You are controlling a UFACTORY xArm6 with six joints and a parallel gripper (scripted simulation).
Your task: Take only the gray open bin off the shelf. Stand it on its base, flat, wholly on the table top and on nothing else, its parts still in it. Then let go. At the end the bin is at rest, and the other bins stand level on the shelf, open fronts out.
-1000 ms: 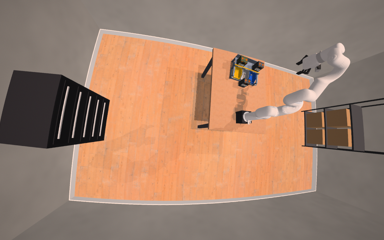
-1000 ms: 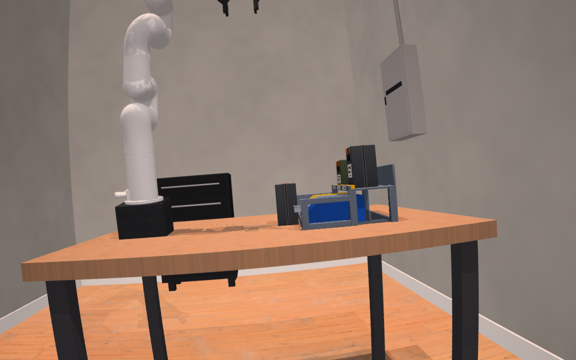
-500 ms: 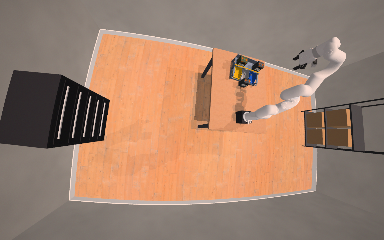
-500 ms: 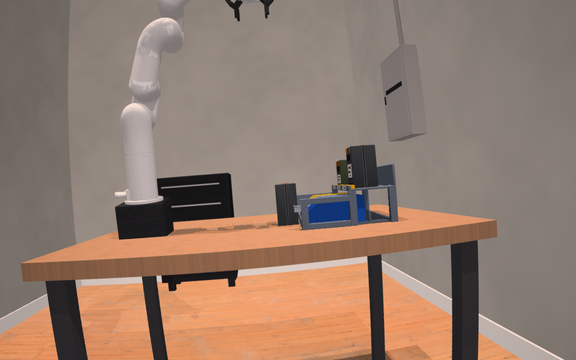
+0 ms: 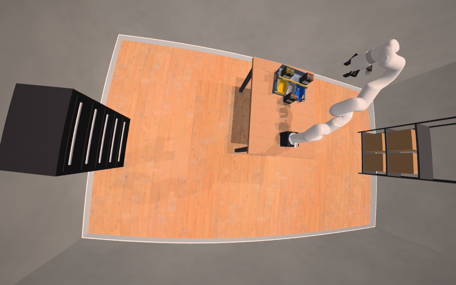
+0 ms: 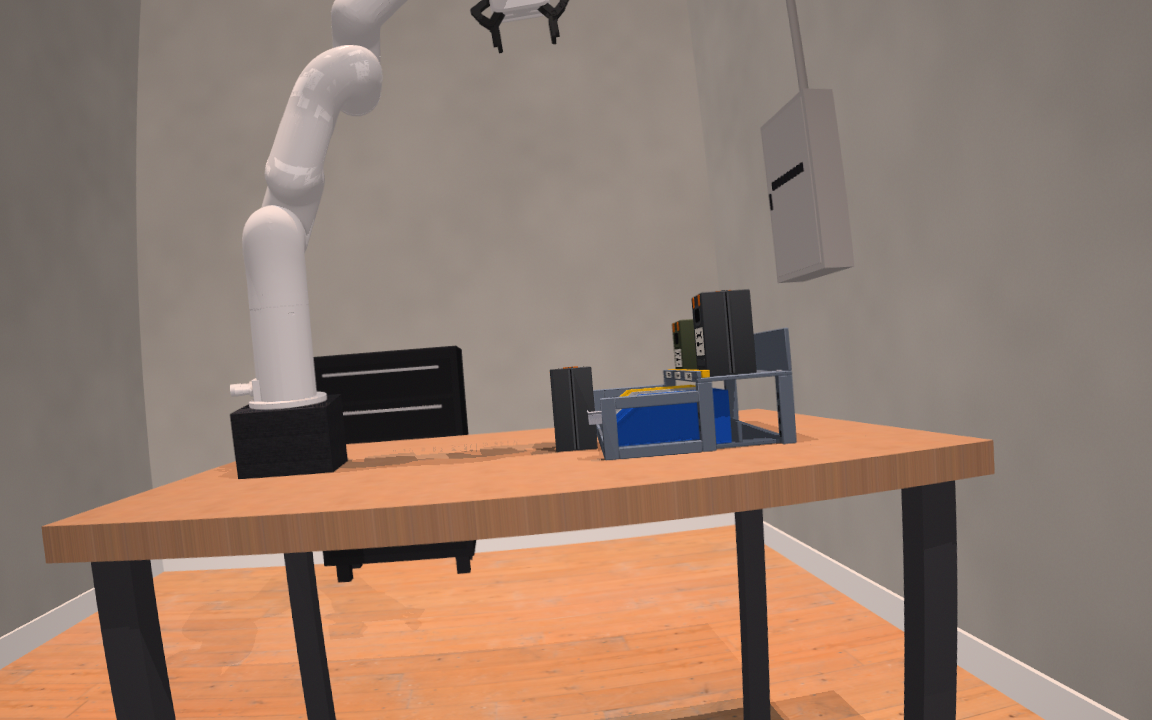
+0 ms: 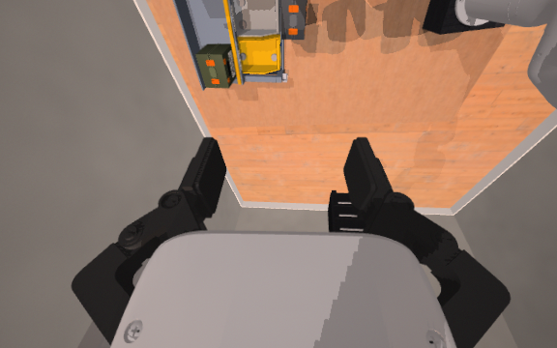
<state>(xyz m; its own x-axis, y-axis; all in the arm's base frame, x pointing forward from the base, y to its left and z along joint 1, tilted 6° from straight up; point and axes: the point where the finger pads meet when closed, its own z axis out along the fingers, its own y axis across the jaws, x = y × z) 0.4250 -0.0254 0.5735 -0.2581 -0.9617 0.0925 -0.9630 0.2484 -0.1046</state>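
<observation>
The gray open bin (image 5: pixel 292 87) sits in the small gray shelf (image 5: pixel 291 83) on the table, between a yellow bin (image 5: pixel 282 86) and a blue bin (image 5: pixel 301 91). In the wrist view the gray bin (image 7: pixel 257 18) is at the top edge, above the yellow bin (image 7: pixel 259 54). In the side view only the blue bin (image 6: pixel 662 419) shows plainly in the shelf (image 6: pixel 695 407). My gripper (image 5: pixel 350 68) is open and empty, high above and off to the side of the shelf; it also shows in the side view (image 6: pixel 519 22) and in the wrist view (image 7: pixel 285 166).
Dark boxes with orange marks stand on the shelf top (image 6: pixel 721 331) and beside the shelf on the table (image 6: pixel 572 408). An olive box (image 7: pixel 215 66) sits behind the yellow bin. My arm's black base (image 6: pixel 286 436) stands on the table. A gray panel (image 6: pixel 804 185) hangs nearby.
</observation>
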